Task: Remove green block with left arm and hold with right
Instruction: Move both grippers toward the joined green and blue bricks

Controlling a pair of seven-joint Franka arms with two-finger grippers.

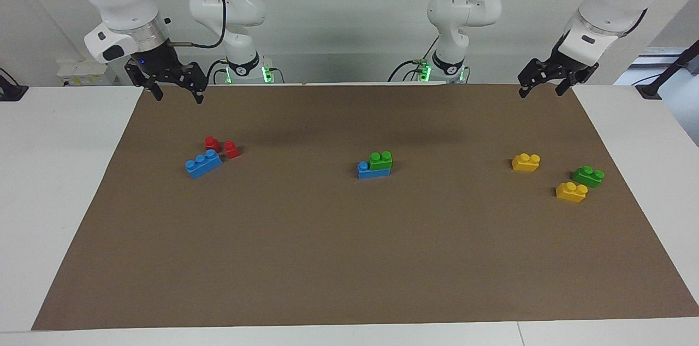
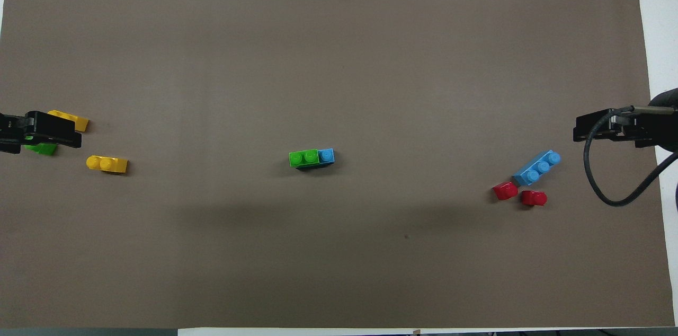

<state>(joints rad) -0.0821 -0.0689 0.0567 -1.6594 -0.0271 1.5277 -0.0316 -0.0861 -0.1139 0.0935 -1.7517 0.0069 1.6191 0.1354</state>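
Facing view: brown mat (image 1: 349, 258) covers most of the white table (image 1: 60, 198). Right gripper (image 1: 176, 96) hangs at upper left of frame w/ small blue light on it, fingers apart, nothing in it, raised over the mat's upper left corner. Left gripper (image 1: 540, 90) hangs at upper right of frame, fingers apart, holding nothing, over the mat's upper right corner. Both arms wait. Frame center: green block (image 1: 380, 160) sits stacked on one end of a blue brick (image 1: 373, 171), the blue brick's other stud left bare. Center-left of frame: second blue brick (image 1: 203, 163) lies at a slant, w/ two small red blocks (image 1: 222, 146) just above it. Right of frame: yellow block (image 1: 526, 162), a second green block (image 1: 588, 176) and another yellow block (image 1: 571, 192) lie close together. Overhead view: green block (image 2: 303, 158) on blue brick (image 2: 326, 156) at frame center, well apart from both grippers. Left gripper (image 2: 47, 129) comes in at the left edge, partly covering the second green block (image 2: 42, 149) and one yellow block (image 2: 74, 120); other yellow block (image 2: 107, 164) lies clear below-right of it. Right gripper (image 2: 598, 128) comes in at the right edge, above-right of the slanted blue brick (image 2: 536, 167); red blocks (image 2: 519, 194) lie below that brick.
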